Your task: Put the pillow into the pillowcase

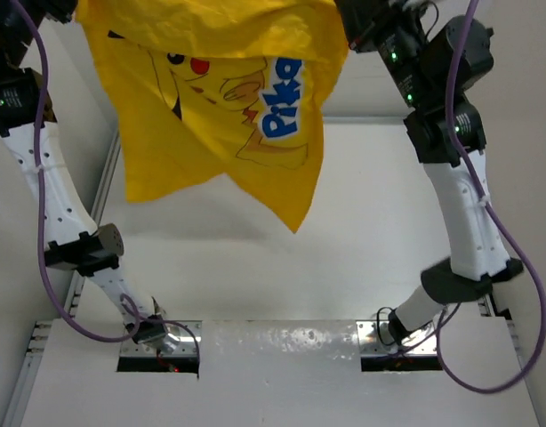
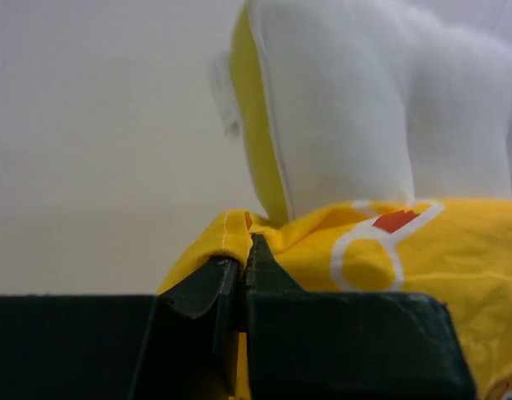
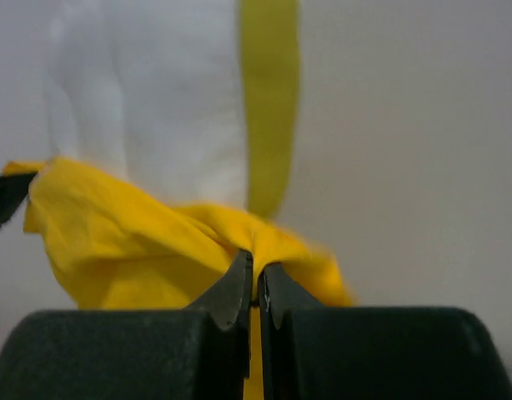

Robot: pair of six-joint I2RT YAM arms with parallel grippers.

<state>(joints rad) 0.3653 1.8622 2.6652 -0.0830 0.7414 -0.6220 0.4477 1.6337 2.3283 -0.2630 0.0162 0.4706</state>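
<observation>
We count one yellow pillowcase [image 1: 220, 98] hanging at twelve o'clock, one white pillow [image 2: 348, 108], two arms, left arm [image 1: 52, 196] at eight and right arm [image 1: 464, 218] at four, two pincers, left pincer [image 2: 243, 250] and right pincer [image 3: 256, 268], and one worktop [image 1: 380, 267].

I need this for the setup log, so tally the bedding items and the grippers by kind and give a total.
pillow: 1
pillowcase: 1
grippers: 2, the left gripper and the right gripper, each pinched shut on the pillowcase
Total: 4

Thin matt yellow cloth pillowcase [image 1: 211, 98]; soft white fabric pillow [image 2: 348, 108]
</observation>
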